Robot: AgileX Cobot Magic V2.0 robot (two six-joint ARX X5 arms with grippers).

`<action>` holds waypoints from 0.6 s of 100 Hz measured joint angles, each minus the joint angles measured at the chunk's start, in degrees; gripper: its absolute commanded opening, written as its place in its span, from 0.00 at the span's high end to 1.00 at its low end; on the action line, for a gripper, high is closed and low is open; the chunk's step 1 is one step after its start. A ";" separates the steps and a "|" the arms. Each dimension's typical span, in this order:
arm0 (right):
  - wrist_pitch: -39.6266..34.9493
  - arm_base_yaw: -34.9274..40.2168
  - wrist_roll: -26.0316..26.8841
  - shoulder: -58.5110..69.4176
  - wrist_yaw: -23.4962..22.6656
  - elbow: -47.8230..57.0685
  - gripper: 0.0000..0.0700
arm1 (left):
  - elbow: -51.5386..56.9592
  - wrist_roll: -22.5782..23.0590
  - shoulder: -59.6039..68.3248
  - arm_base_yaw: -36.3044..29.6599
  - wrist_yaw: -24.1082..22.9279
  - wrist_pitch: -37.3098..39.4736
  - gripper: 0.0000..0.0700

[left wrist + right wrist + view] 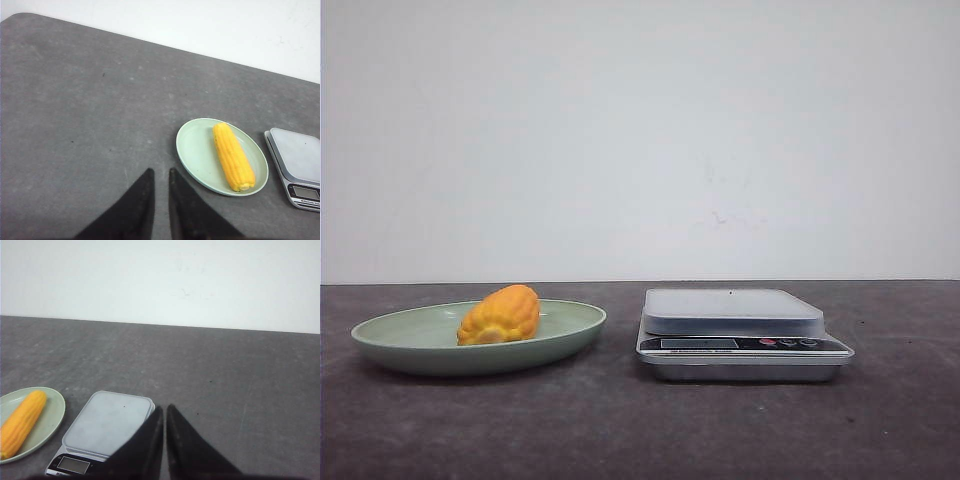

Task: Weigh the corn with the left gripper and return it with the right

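The orange-yellow corn (pixel 500 315) lies on its side in a pale green plate (pixel 380 335) on the left of the dark table. In the left wrist view the corn (pixel 233 156) rests in the plate (pixel 190 150), well off to one side of my left gripper (pixel 160 172). That gripper hangs over bare table, its black fingers close together with only a narrow slit and nothing between them. My right gripper (pixel 164 407) is shut and empty well above the table, away from the scale (pixel 107 420), with the corn (pixel 21 422) farther away. Neither gripper shows in the front view.
A silver digital scale (pixel 732 310) with a flat pale platform stands right of the plate, a small gap between them. The scale (pixel 300 155) also shows in the left wrist view. A white wall runs behind the table's far edge.
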 measured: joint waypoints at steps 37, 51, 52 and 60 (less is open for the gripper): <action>0.02 0.00 0.00 0.00 0.00 0.00 0.99 | 0.00 6.80 0.00 0.02 -1.51 -0.37 1.00; 0.02 0.00 0.00 0.00 0.00 0.00 0.99 | -1.40 6.21 0.00 0.31 -1.49 5.03 1.00; 0.00 0.00 0.00 0.00 0.02 0.00 0.99 | -1.66 6.19 0.00 0.39 -1.49 5.84 1.00; 0.02 0.00 0.00 0.00 0.00 0.00 0.99 | -4.61 6.16 0.00 1.66 -1.22 12.83 1.00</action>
